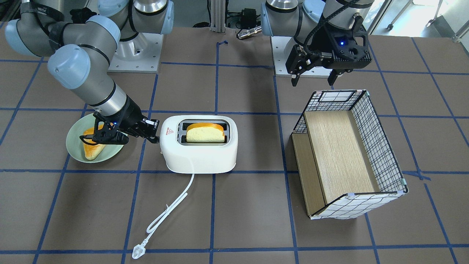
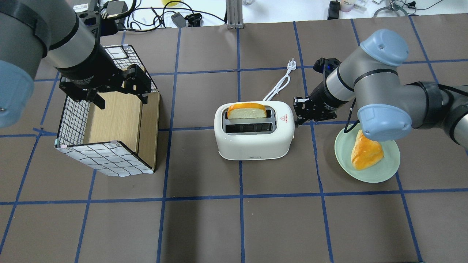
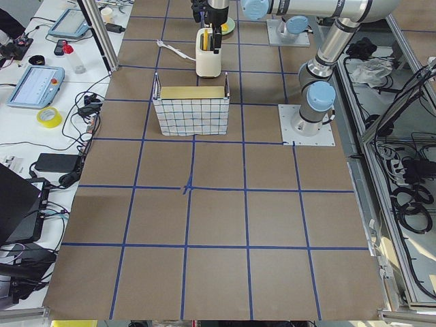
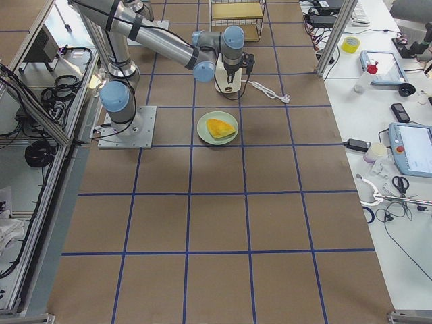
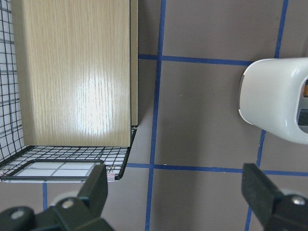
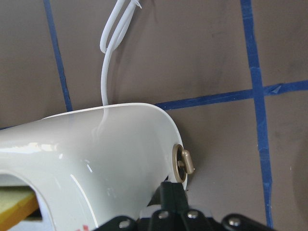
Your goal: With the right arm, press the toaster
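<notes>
The white toaster (image 1: 199, 154) stands mid-table with a bread slice (image 1: 205, 132) upright in one slot and a red triangle mark on top. It also shows in the overhead view (image 2: 252, 146). My right gripper (image 1: 157, 134) is shut, and its tips are against the toaster's end wall, just under the small brass-coloured knob (image 6: 185, 161). The right wrist view shows the joined tips (image 6: 171, 190) touching the white shell (image 6: 96, 154). My left gripper (image 2: 120, 100) is open and empty, hovering above the wire basket (image 2: 73, 120).
A green plate (image 1: 75, 154) with a bread piece (image 1: 93, 148) lies under my right wrist. The toaster's white cord (image 1: 172, 205) and plug (image 1: 137, 252) trail across the mat away from me. The basket holds wooden boards (image 1: 337, 154).
</notes>
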### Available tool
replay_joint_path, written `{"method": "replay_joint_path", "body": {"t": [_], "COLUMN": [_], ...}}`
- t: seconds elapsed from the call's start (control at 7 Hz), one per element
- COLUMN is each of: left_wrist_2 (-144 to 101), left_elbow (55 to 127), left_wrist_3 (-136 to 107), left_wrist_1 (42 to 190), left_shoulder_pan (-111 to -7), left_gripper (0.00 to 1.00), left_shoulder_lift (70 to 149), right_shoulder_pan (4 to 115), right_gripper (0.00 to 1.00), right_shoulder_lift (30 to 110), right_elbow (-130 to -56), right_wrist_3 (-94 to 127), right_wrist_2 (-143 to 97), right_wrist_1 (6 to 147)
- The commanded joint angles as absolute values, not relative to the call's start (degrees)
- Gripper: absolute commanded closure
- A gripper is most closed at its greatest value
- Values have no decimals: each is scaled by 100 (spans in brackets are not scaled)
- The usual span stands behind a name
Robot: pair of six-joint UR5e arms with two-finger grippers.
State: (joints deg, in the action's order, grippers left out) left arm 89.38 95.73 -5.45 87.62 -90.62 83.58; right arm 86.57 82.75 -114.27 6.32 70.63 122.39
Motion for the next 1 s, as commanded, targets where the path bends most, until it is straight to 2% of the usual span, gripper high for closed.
{"method": "replay_joint_path", "body": {"t": [0.0,0.86], "left_wrist_2": [8938,8930], "left_elbow": [9571,9571], "left_wrist_3": [-545,-545], "left_wrist_1": [8763,8763], "left_shoulder_pan": [-9062,-9062], "left_gripper": [0,0], "left_shoulder_lift": [8358,8358], "right_shoulder_pan": [8657,8657], "right_gripper": [100,100], "right_shoulder_lift": [8201,8200], "right_elbow": [-11434,-11470], "right_wrist_3": [624,615], "right_wrist_2": [7049,7049], "right_wrist_1": [12304,12366]}}
